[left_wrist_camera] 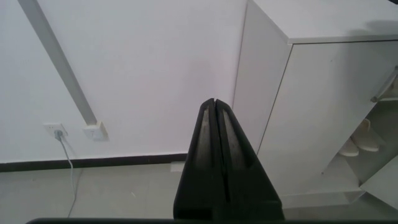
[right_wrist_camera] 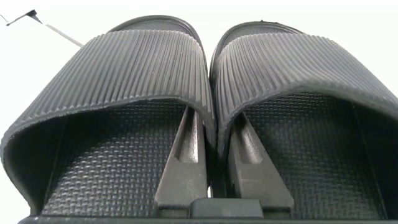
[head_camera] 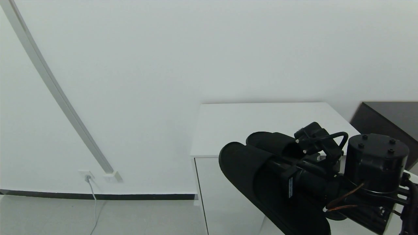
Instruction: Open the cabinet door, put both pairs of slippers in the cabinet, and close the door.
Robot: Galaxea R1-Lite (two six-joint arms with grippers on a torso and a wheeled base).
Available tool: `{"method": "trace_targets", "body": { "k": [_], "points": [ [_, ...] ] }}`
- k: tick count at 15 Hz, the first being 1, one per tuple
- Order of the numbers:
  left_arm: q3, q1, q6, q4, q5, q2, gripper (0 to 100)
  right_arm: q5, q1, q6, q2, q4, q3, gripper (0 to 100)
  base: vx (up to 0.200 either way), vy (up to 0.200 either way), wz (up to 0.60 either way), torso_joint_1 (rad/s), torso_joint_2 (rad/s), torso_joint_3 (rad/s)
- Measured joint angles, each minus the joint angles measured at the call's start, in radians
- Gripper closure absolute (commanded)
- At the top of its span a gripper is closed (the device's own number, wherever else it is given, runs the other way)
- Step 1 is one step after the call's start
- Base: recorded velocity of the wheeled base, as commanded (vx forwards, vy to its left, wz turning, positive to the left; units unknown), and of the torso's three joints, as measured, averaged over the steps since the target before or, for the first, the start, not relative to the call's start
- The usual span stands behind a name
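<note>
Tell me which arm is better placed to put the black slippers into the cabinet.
Right. The right gripper is shut on the black slippers, close to the white cabinet. The left gripper is shut, holding nothing, off toward the cabinet's side.

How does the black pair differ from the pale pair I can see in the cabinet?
Colour: the black slippers are dark, the pale slippers whitish. Place: the black slippers are held up by the right gripper; the pale slippers sit inside the cabinet. Both are pairs kept side by side.
</note>
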Motion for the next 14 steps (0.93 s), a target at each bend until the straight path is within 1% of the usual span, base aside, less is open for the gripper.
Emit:
{"method": "trace_targets", "body": {
  "k": [6,14],
  "points": [
    [0.0,0.0,0.0,0.0,0.0,0.0,100,-0.002,0.001,0.0,0.004,0.001,-0.003,100,-0.2,0.0,0.0,-0.002,0.0,0.003],
    [0.0,0.0,-0.001,0.0,0.001,0.0,100,0.0,0.002,0.0,0.008,0.0,0.0,100,0.0,0.0,0.0,0.0,0.0,0.0]
  ]
}}
